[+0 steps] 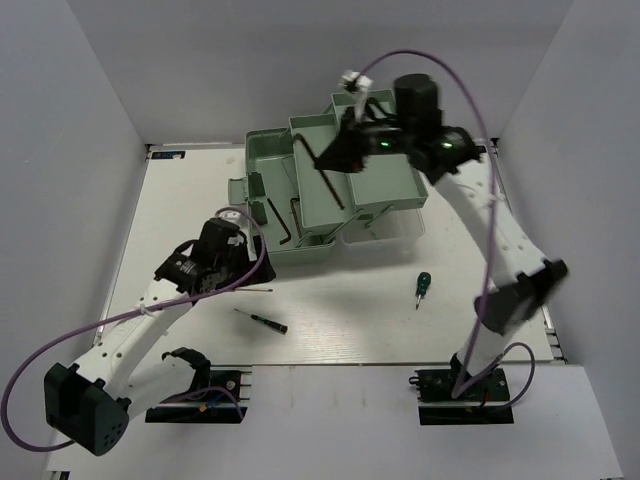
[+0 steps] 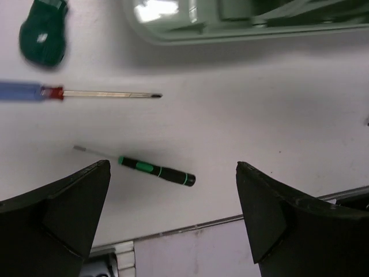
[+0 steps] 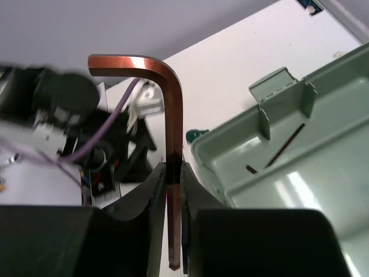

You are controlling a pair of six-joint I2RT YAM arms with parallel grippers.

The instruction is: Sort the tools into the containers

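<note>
Two arm bases are sitting at the near table edge. Just past them a slim black screwdriver (image 1: 262,320) with green rings and a thin steel shaft is lying flat on the table (image 1: 350,330), a matte white board boxed in by plain pale grey walls on three sides. A stubby green-handled screwdriver (image 1: 423,286) is lying well apart to the right. Next, the left gripper (image 2: 172,167) is hanging above the table, black wedge-shaped fingers (image 2: 69,202) spread fully wide, gripping and touching nothing. Its wrist view is showing the slim screwdriver between the fingers. Further out a blue-handled screwdriver (image 2: 29,91) with a red collar and a dark green rounded handle (image 2: 43,32) are lying flat. Farther back the glossy pale green plastic toolbox (image 1: 272,160) is standing with tiers folded out, thin dark L-shaped hex keys (image 1: 290,222) lying in its front trays. Over the far trays the right gripper (image 3: 173,173) is hovering, fingers pinched nearly closed on the straight leg of a shiny reddish-brown L-shaped hex key (image 3: 173,115).
</note>
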